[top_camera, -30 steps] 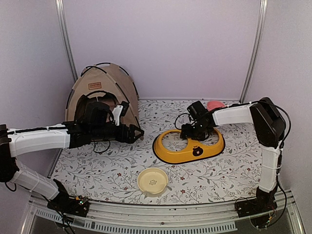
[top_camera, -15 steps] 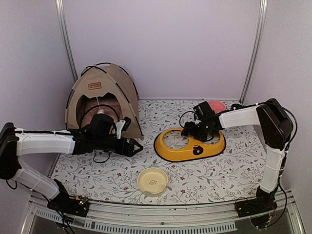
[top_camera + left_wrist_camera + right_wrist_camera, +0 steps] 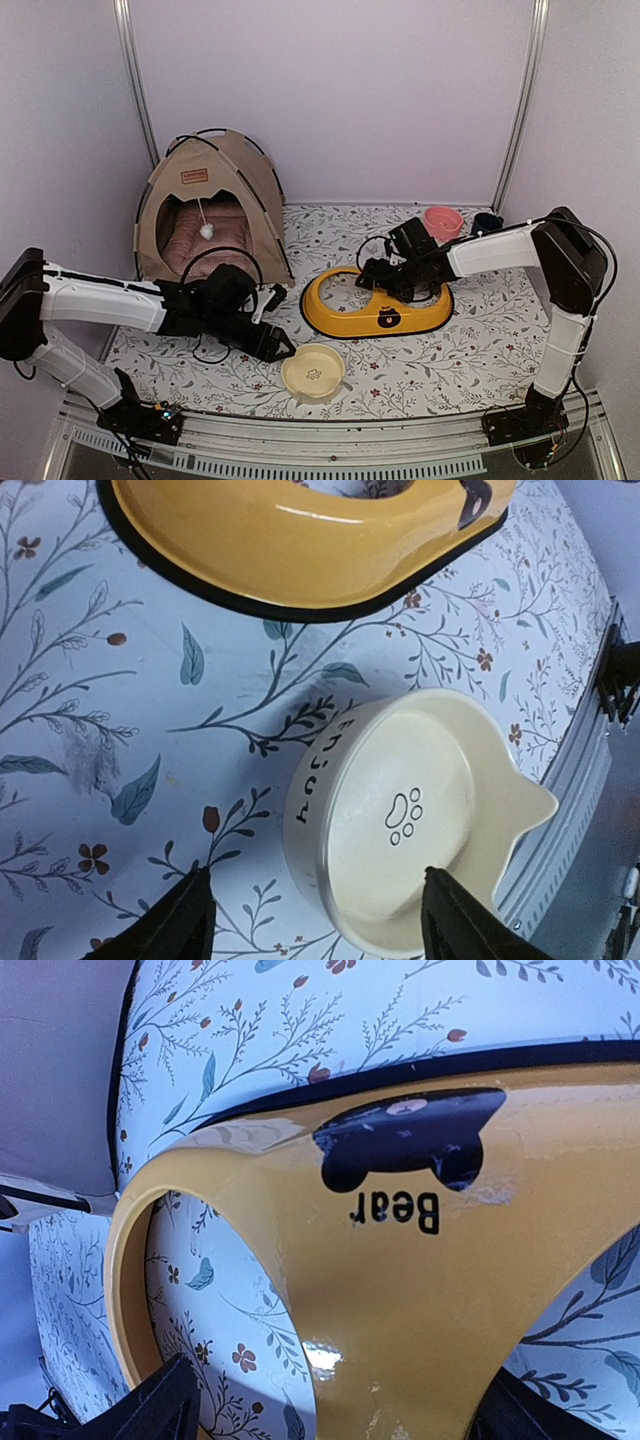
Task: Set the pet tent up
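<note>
Since the pet tent (image 3: 210, 190) already stands domed, well left of and beyond the yellow feeder tray (image 3: 340, 318), with the cushion (image 3: 185, 235) inside and the pompom (image 3: 206, 231) hanging, I judge setup done | left end effector (image 3: 315, 880): fingers apart, empty, above the cream bowl (image 3: 400, 810) just nearside of the tray | right end effector (image 3: 335, 1390): fingers apart astride the tray's waist, not pinching

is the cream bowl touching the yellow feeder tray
Apart. The left wrist view shows a strip of floral tablecloth between the cream bowl and the yellow feeder tray.
</note>
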{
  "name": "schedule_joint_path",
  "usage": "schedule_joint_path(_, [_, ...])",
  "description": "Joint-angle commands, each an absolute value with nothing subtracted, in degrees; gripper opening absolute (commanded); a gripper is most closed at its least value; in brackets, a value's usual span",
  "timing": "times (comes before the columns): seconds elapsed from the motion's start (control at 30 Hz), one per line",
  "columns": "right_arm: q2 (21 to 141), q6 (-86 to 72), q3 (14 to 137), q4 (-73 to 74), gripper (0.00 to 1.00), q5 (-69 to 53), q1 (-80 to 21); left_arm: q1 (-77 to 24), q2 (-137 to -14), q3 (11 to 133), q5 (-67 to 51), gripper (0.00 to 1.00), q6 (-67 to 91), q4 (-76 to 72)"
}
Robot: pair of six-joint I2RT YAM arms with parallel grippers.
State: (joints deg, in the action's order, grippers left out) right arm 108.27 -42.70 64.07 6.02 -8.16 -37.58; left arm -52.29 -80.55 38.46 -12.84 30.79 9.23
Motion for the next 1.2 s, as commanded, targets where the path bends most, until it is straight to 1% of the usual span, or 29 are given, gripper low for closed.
schedule_joint_path(0.0, [105.1, -42.3, 63.2, 5.4, 0.91, -8.3, -37.9, -54.5, -83.1, 38.7, -12.7, 0.70, 31.6, 12.6])
schedule_joint_path(0.17, [102.6, -39.7, 63.5, 7.9, 1.00, -5.5, -38.0, -56.9, -87.8, 42.3, -12.4, 0.67, 31.1, 14.6])
schedule_joint_path(0.2, [101.9, -39.2, 63.4, 8.5, 0.99, -4.9, -38.0, -57.3, -88.9, 43.2, -12.0, 0.66, 30.8, 15.2])
schedule_joint_path(0.27, [100.2, -38.1, 63.2, 9.5, 0.99, -3.7, -38.0, -57.8, -90.8, 45.3, -11.1, 0.61, 30.8, 17.0])
schedule_joint_path(0.37, [97.4, -36.5, 63.0, 11.1, 0.99, -1.9, -38.1, -58.1, -93.1, 47.6, -9.8, 0.49, 31.1, 18.9])
schedule_joint_path(0.5, [93.3, -34.4, 62.6, 12.5, 0.99, 0.5, -38.1, -58.3, -95.0, 50.5, -7.8, 0.29, 31.4, 21.6])
schedule_joint_path(0.6, [90.6, -33.1, 62.3, 13.0, 0.99, 2.2, -38.1, -58.3, -96.1, 52.0, -6.8, 0.24, 31.2, 23.0])
schedule_joint_path(0.83, [87.6, -31.2, 63.4, 13.2, 0.99, 3.5, -38.1, -58.3, -96.1, 56.4, -4.1, 0.01, 29.4, 25.3])
schedule_joint_path(1.0, [87.0, -30.4, 64.7, 13.3, 0.99, 4.0, -38.1, -58.3, -94.7, 60.6, -2.5, 0.00, 26.1, 25.8])
schedule_joint_path(1.17, [85.7, -29.4, 65.7, 14.0, 0.99, 6.3, -38.1, -57.3, -95.1, 68.2, 1.1, 0.00, 21.1, 27.6])
